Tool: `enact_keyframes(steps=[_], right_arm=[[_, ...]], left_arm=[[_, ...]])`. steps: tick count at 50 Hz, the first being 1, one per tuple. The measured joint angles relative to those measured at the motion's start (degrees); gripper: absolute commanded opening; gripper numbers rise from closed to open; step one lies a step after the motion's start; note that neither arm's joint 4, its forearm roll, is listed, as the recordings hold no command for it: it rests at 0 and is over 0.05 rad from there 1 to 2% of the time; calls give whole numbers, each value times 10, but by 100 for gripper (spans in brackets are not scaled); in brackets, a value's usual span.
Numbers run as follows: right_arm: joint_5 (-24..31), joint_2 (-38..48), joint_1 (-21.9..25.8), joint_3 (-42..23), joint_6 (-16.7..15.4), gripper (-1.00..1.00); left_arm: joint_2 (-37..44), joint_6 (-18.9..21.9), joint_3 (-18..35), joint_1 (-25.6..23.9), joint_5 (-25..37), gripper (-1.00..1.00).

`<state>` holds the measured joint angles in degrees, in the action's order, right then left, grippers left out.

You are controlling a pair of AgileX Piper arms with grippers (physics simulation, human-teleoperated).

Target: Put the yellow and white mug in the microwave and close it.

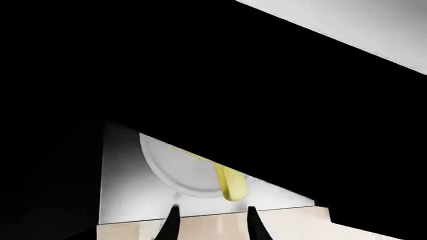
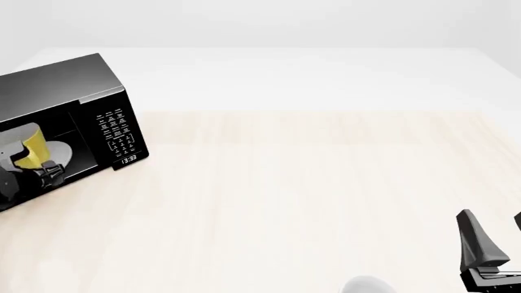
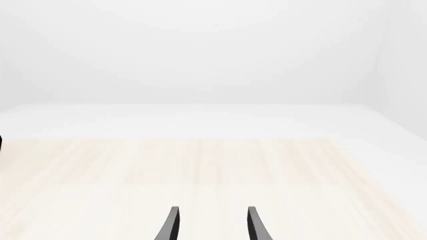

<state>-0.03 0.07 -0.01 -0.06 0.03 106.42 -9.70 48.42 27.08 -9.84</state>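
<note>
The black microwave point(image 2: 65, 85) stands at the table's far left with its keypad point(image 2: 119, 135) facing front. Inside it, the yellow and white mug point(image 2: 33, 151) sits on the round white turntable plate point(image 2: 61, 152). In the left wrist view the mug point(image 1: 231, 183) and plate point(image 1: 177, 167) show through a wedge-shaped gap below a large black panel. My left gripper point(image 1: 212, 224) is open and holds nothing, just outside the cavity. My right gripper point(image 2: 495, 231) is open and holds nothing at the near right; its fingertips point(image 3: 173, 215) hang over bare table.
The pale wooden table point(image 2: 309, 177) stretches between the microwave and the right arm. A plain white rounded object point(image 2: 366, 285) lies at the front edge, left of the right gripper. Part of the left arm point(image 2: 45, 174) sits before the microwave's opening.
</note>
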Motion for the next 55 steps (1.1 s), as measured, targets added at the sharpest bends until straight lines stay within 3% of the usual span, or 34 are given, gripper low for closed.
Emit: enact_keyframes(steps=[20, 55], right_arm=[[0, 0, 0, 0, 0, 100], [0, 0, 0, 0, 0, 100]], left_arm=[[-59, -13, -55, -23, 6, 100], [-253, -18, -145, -27, 65, 100]])
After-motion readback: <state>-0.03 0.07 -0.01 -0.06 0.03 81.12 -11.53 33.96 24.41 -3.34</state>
